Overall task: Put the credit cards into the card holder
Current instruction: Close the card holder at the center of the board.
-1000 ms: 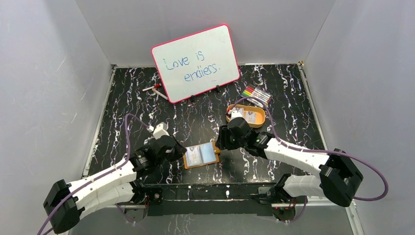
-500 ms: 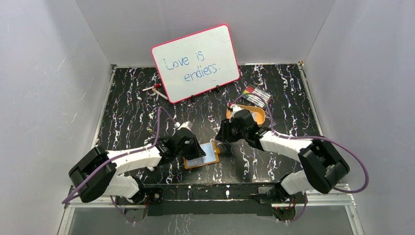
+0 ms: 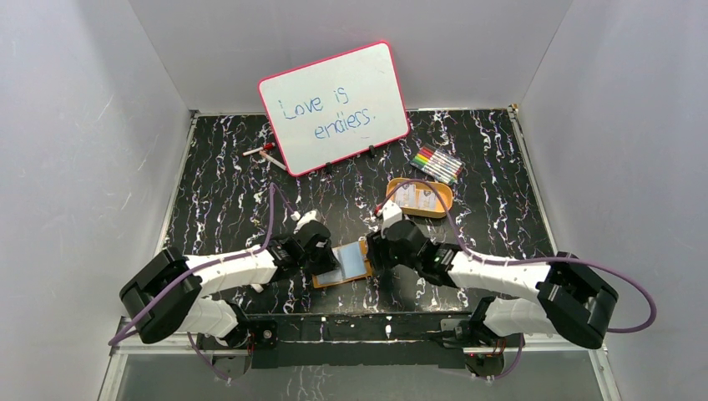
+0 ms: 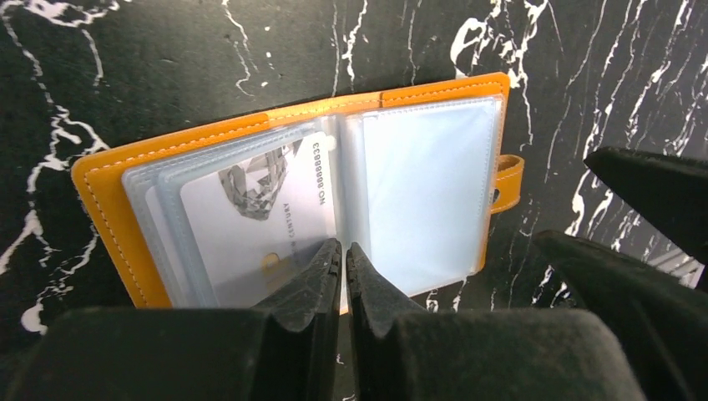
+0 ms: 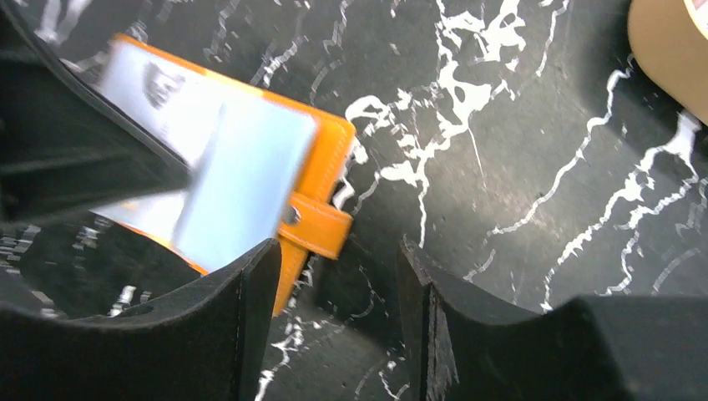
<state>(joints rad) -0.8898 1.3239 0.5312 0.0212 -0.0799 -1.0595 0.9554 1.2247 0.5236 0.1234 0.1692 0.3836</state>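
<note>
Card holder [image 4: 417, 192] lies open, left pincer [image 4: 343, 247] closed at its middle, right pincer [image 5: 336, 252] agape just short of its strap [image 5: 321, 227].

Bright, even light; soft shadows on the surface [image 3: 217, 184]. The right wrist view is motion-blurred, worst on the card holder [image 5: 250, 175] left of the right end effector [image 5: 334, 251].

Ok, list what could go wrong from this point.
1. The left tool, shut, sits only at the near edge of the card holder by its spine; a slip could let the holder slide or fold shut.
2. The right tool is open with the snap strap just beyond its fingertips; pulling there might drag the holder out from under the left tool.
</note>
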